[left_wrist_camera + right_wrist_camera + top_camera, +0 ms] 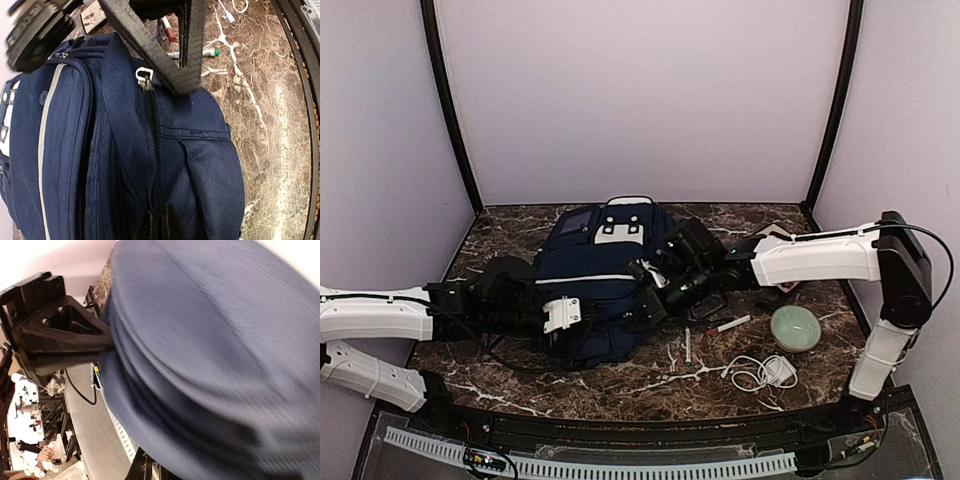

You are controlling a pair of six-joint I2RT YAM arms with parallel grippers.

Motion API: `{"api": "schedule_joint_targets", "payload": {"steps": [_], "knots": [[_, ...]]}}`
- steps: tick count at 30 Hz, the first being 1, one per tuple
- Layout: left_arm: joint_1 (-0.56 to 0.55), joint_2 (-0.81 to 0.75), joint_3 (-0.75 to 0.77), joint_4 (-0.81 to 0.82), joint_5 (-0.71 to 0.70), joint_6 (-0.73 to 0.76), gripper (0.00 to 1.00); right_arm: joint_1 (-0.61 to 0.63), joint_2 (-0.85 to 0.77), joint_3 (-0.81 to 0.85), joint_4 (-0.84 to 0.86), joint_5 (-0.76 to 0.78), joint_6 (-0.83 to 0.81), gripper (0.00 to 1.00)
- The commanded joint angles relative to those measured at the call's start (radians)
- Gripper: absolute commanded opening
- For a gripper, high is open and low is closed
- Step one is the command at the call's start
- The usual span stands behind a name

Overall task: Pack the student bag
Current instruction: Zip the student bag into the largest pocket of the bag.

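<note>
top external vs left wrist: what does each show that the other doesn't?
Top external only: the green bowl, plus the left arm and right arm along their full length. Left wrist only: the zipper pull and the zip running from it, close up. Both: the student bag, the marble table, the red-tipped pen and the white cable.

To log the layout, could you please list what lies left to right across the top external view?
Large navy-blue fabric backpack → thin pale pen → white marker with red tip → pale green round bowl.
</note>
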State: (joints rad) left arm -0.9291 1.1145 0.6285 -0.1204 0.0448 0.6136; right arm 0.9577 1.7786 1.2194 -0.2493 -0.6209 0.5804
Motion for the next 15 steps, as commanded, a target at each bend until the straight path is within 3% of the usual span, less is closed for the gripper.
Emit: {"api": "schedule_joint_targets", "payload": {"steps": [1,9,15], "knots": [[0.016,-0.044,-0.033,-0.101,-0.112,0.011,0.00,-0.139,-0.107,-0.084,-0.252,0.121,-0.070,0.00],[0.016,-0.064,-0.035,-0.100,-0.079,0.017,0.00,-0.299,-0.177,-0.135,-0.391,0.269,-0.153,0.00],[0.016,-0.105,-0.042,-0.088,-0.032,0.017,0.00,-0.318,-0.142,-0.075,-0.386,0.269,-0.203,0.00]]}}
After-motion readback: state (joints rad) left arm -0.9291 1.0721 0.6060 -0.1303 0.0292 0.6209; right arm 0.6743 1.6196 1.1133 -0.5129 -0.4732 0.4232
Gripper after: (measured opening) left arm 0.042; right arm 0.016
